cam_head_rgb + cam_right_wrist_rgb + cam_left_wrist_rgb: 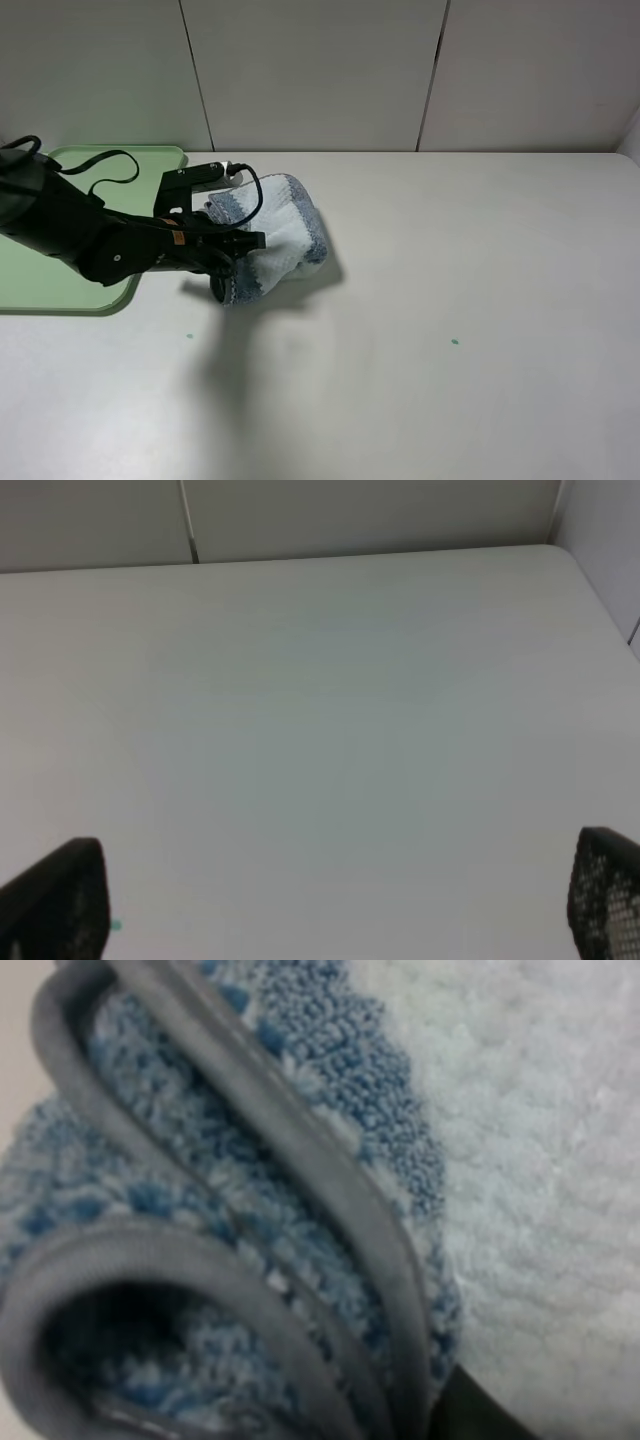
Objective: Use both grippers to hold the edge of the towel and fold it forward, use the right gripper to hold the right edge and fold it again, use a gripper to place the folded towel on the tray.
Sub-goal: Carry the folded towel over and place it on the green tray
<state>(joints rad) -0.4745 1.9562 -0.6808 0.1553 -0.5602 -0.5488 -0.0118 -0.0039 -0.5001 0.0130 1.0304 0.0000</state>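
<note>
Blue-grey and white cloth: the towel (pixel 272 236), already folded into a thick bundle, sits at about 10 o'clock on the table (pixel 450 330), just right of the tray (pixel 60 290) at 9 o'clock. The left gripper (pixel 236 243) is pressed together on the bundle's left side, pinching the towel; the left wrist view is filled by stacked grey hems (pixel 300 1150) and pile, with a dark sliver of one finger (pixel 470 1415) at the frame's margin.

Step in hand, as judged: the last one, carrying the folded towel to the tray. The next move calls for a lift clear of the table, travel toward 9 o'clock over the low rim, then release with the folds kept together.

The right gripper (pixel 330 900) shows only in its own wrist view, its jaws spread wide over bare table, holding nothing; it lies outside the high view.

Hard to make out: the left jaws themselves, hidden by arm and cloth in the high view; whether the bundle rests on the table or hangs just above it; the corner loop; and the tray's left part, cut off by the frame and covered by the arm.
</note>
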